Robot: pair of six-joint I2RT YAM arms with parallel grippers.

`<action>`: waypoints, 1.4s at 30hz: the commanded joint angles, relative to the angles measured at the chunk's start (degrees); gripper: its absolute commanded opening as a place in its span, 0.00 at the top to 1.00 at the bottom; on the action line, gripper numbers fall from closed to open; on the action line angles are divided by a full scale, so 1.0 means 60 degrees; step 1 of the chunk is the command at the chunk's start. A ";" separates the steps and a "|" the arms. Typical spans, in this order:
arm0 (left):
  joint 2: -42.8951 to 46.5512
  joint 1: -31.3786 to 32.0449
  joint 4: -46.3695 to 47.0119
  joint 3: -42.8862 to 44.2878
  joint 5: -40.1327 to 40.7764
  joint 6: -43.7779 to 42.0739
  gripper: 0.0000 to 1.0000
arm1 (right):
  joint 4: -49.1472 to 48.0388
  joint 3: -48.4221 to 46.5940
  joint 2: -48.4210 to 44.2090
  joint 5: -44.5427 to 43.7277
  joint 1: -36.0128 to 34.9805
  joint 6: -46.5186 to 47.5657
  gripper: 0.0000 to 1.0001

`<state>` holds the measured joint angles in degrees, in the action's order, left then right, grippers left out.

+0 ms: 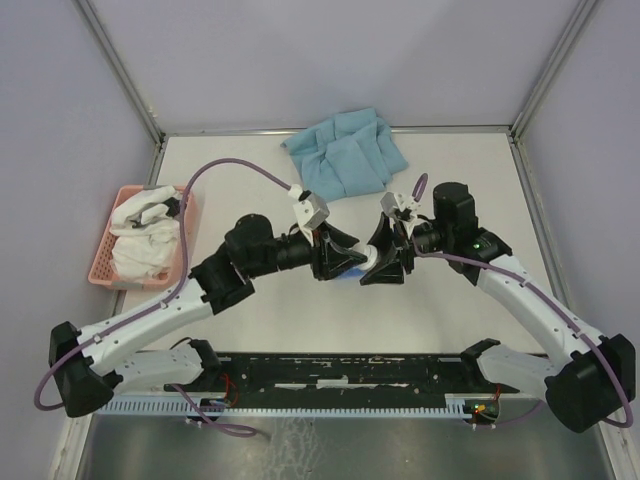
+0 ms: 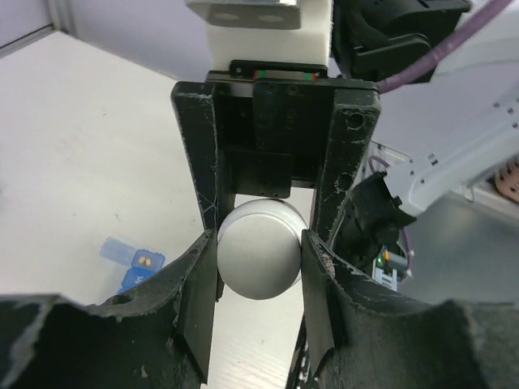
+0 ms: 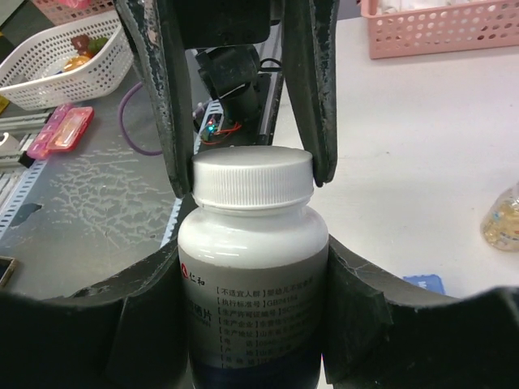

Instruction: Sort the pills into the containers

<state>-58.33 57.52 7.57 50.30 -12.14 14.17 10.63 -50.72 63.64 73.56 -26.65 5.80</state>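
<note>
Early stage: your right gripper [image 3: 253,253] is clamped on the pill bottle [image 3: 253,279], your left gripper [image 2: 259,267] on its cap [image 3: 253,180], still on; the blue organiser [image 2: 130,261] lies on the table [image 2: 81,146] nearby, sorting apparently begun.

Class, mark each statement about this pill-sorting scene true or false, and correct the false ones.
1. The right gripper holds the white bottle by its body. True.
2. The bottle has no cap on. False: the cap is on, pinched by the left gripper.
3. A blue cloth lies at the far side of the table. True.
4. The pink basket is empty. False: white cloth lies in it.
5. The blue organiser strip lies on the table, held by neither gripper. True.
</note>
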 commanded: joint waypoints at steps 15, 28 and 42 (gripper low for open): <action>0.1211 -0.1339 0.1838 -0.0323 -0.0690 0.2054 0.01 | 0.0427 -0.0483 -0.0151 0.0038 0.0065 0.1020 0.99; 0.1531 0.0355 -0.1237 -0.0529 0.4685 0.7376 0.01 | 0.2684 -0.0704 -0.0885 -0.3251 0.0053 0.4489 0.99; -0.0967 0.1711 -0.2511 0.1531 0.7052 0.7992 0.09 | 0.2666 -0.0604 -0.0937 -0.3549 -0.0076 0.4741 0.99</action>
<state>-63.86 67.40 -7.70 56.47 24.69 59.13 27.44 -53.12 58.96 52.40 -26.63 33.12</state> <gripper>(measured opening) 0.947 0.601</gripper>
